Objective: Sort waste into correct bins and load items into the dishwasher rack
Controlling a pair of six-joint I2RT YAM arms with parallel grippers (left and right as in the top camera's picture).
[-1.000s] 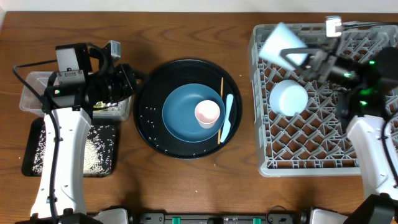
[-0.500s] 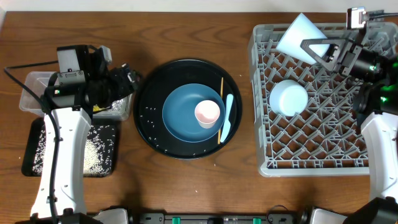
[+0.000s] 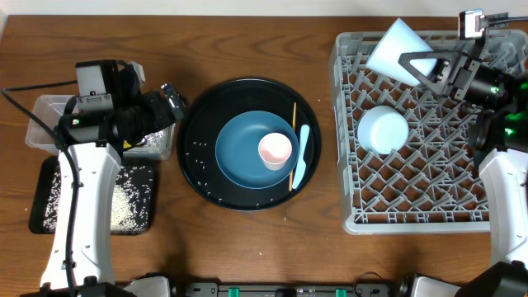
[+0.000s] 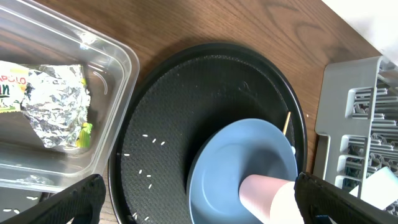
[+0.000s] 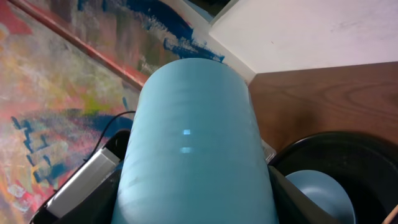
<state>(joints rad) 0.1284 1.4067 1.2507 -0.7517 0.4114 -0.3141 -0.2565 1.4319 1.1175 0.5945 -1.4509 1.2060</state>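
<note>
Item: blue cup (image 3: pixel 398 48), clamped in the right claw (image 3: pixel 412 66), held over the far-left corner of the rack (image 3: pixel 412 190) (off the pegs, not seated). Long axis: tilted, running from the claw out toward that corner. Free cells lie below and nearward, beside the bowl (image 3: pixel 383 130). Left claw (image 3: pixel 171 107): jaws wide apart, empty, by the right edge of the tub (image 3: pixel 37 124). The pink cup (image 3: pixel 275 150) lies to its right, nearer this arm.

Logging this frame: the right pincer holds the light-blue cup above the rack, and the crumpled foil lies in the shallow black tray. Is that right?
One thing is off: the foil lies in the clear tub instead, as the left wrist view shows. The rest stands: the right pincer holds the light-blue cup above the rack.
</note>
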